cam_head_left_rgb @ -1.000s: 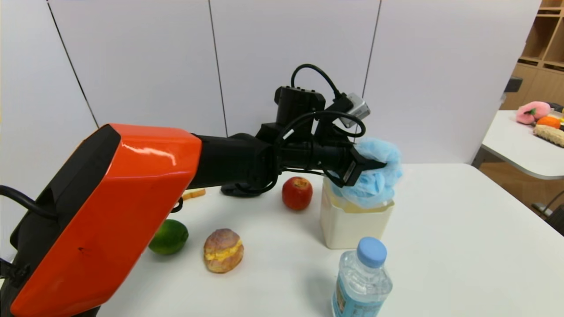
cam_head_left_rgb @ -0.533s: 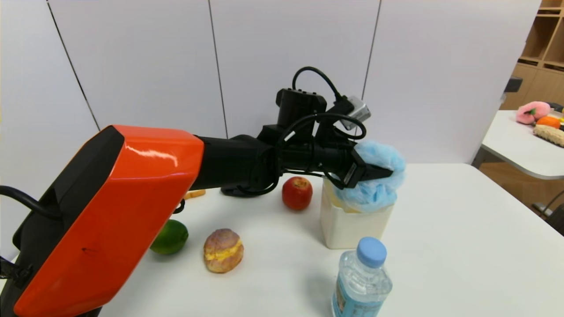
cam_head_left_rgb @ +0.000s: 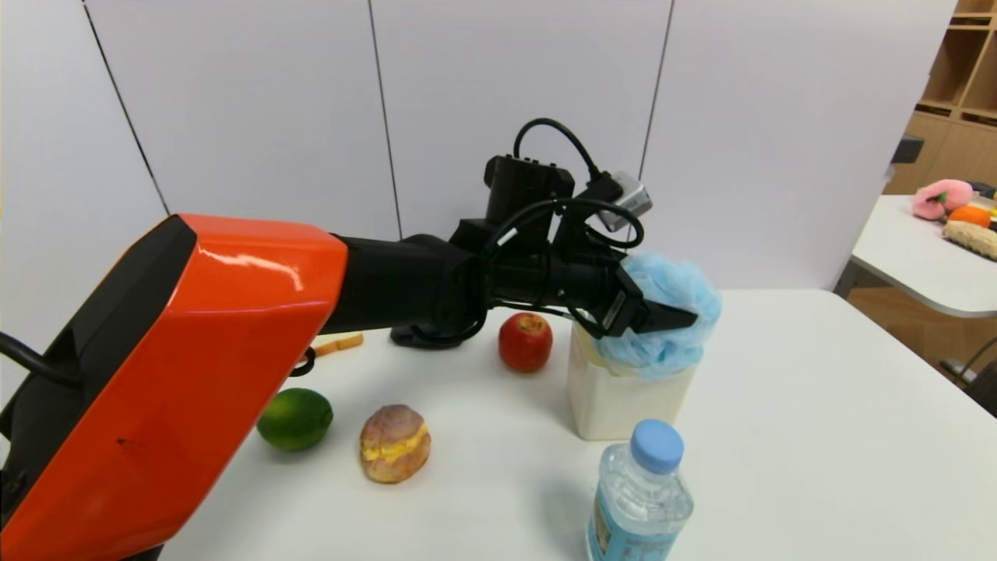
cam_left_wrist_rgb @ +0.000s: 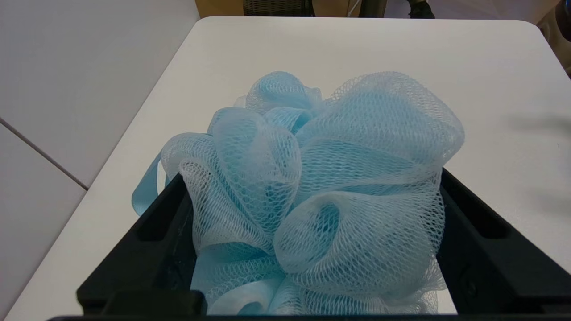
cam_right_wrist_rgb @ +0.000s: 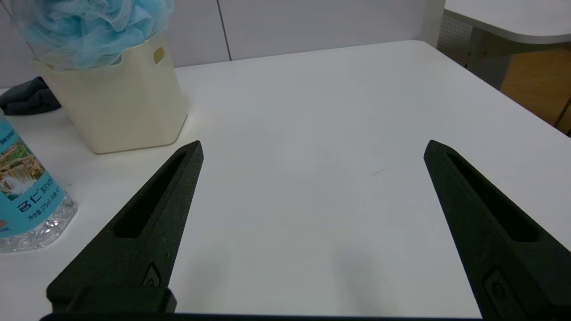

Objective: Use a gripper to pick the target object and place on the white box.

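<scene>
The light-blue mesh pouf [cam_head_left_rgb: 676, 282] rests on top of the cream-white box [cam_head_left_rgb: 623, 405], bulging over its rim. My left gripper [cam_head_left_rgb: 682, 308] reaches in from the left at rim height, open, with its black fingers [cam_left_wrist_rgb: 464, 209] spread wide on either side of the pouf [cam_left_wrist_rgb: 321, 178]. The netting looks puffed out, not squeezed. My right gripper [cam_right_wrist_rgb: 313, 142] hangs open over bare table, to the right of the box [cam_right_wrist_rgb: 125, 107], holding nothing; it does not show in the head view.
A red apple [cam_head_left_rgb: 526, 341] stands just left of the box. A lime [cam_head_left_rgb: 294, 418] and a bun [cam_head_left_rgb: 395, 442] lie nearer the front left. A blue-capped water bottle [cam_head_left_rgb: 642, 499] stands in front of the box. A bread slice [cam_head_left_rgb: 343, 344] lies at the back left.
The left gripper's fingers have spread apart and the pouf has puffed out and settled onto the box. The arm has shifted slightly.
</scene>
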